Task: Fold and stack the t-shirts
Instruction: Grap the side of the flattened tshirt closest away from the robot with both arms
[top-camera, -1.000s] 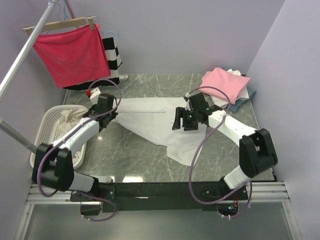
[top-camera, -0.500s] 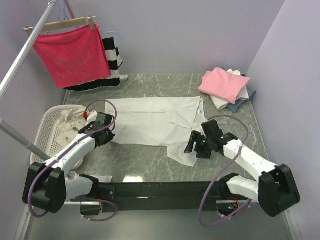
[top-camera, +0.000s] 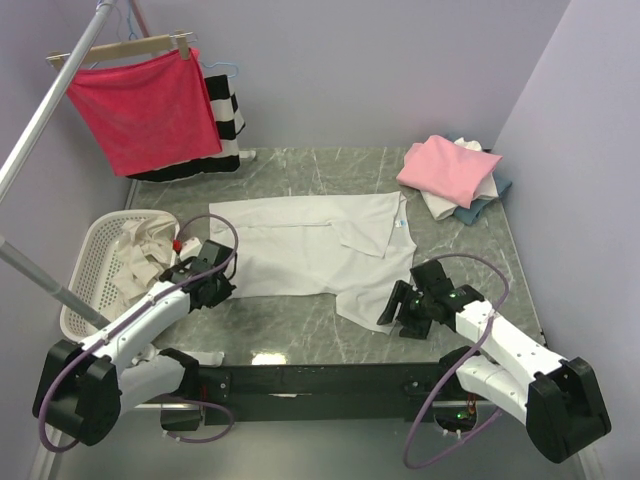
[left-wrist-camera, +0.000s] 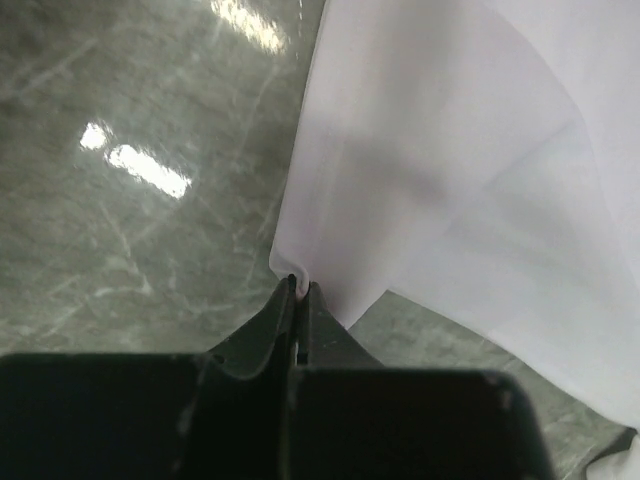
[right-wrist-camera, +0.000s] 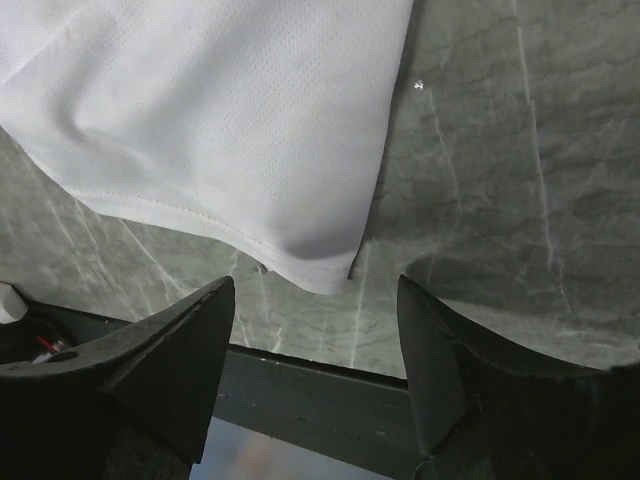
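Observation:
A white t-shirt (top-camera: 310, 250) lies spread across the middle of the marble table, partly folded at its right side. My left gripper (top-camera: 222, 290) is shut on the shirt's near left corner; in the left wrist view the white cloth (left-wrist-camera: 440, 170) is pinched between the closed fingertips (left-wrist-camera: 298, 288). My right gripper (top-camera: 392, 316) is open and empty, just off the shirt's near right corner. In the right wrist view that hemmed corner (right-wrist-camera: 320, 265) lies flat beyond the spread jaws. A stack of folded t-shirts, pink (top-camera: 450, 168) on top of white and blue-grey, sits at the back right.
A white laundry basket (top-camera: 95, 262) with crumpled cloth stands at the left edge. A red cloth on a wooden hanger (top-camera: 145, 105) and a black-and-white striped garment (top-camera: 225, 120) hang at the back left. The table's near edge (right-wrist-camera: 300, 385) is just below the right gripper.
Both grippers have moved toward the near edge, the left one dragging the white shirt flatter. The right gripper has come down beside the shirt's near right corner and is still open.

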